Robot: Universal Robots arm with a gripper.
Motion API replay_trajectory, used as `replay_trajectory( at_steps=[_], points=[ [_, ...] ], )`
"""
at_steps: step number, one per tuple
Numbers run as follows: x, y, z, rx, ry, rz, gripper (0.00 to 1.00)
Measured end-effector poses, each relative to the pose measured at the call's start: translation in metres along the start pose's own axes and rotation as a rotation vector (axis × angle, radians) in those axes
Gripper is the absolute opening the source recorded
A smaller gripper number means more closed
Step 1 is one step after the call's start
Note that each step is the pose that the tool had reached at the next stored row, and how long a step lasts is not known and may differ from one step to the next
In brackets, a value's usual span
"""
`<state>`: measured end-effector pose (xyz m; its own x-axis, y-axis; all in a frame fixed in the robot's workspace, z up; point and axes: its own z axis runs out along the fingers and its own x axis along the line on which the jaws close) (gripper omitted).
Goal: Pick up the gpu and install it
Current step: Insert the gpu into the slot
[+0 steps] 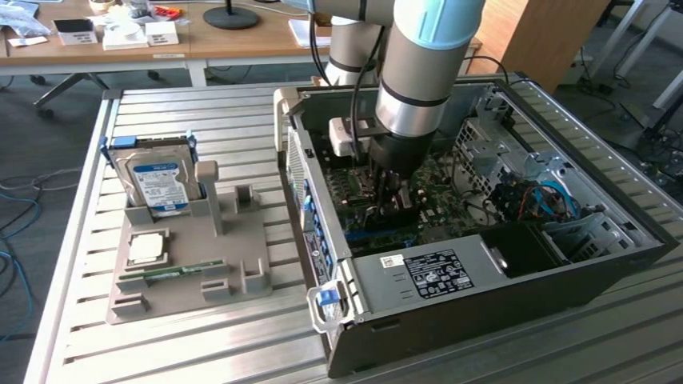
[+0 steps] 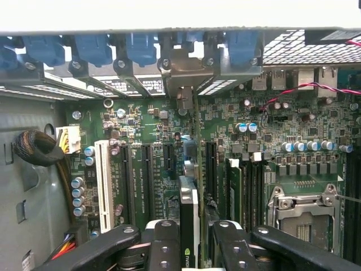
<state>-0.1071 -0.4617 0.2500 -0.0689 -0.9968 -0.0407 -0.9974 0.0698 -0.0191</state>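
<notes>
My gripper (image 1: 386, 202) reaches down into the open computer case (image 1: 597, 264), low over the green motherboard (image 1: 443, 180). It is shut on the gpu (image 2: 190, 223), which shows edge-on in the wrist view between the two black fingers (image 2: 163, 248). The card stands upright, in line with a black slot among the motherboard's expansion slots. Its pale metal end bracket (image 2: 183, 73) sits at the case's rear slot openings, under the blue retainer clips. Whether its lower edge is seated in the slot is hidden. In the exterior view the gpu (image 1: 391, 214) appears as a dark block under the gripper.
A grey parts holder (image 1: 192, 296) at the exterior view's left carries a hard drive (image 1: 160, 184), a processor chip (image 1: 146, 246) and a memory stick (image 1: 171, 272). Close to the card are a white slot (image 2: 102, 180), fitted memory (image 2: 234, 192), the processor socket (image 2: 304, 217) and a cable bundle (image 2: 36, 148).
</notes>
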Motion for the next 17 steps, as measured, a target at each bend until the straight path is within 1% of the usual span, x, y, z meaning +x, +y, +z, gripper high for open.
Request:
replay_trajectory(
  at_steps=[7,17],
  points=[
    [0.0001,0.0023,-0.0001,-0.0002,-0.0004,0.000,0.27],
    [0.0005,0.0027,0.0012,-0.0003,-0.0003,0.000,0.27]
  ],
)
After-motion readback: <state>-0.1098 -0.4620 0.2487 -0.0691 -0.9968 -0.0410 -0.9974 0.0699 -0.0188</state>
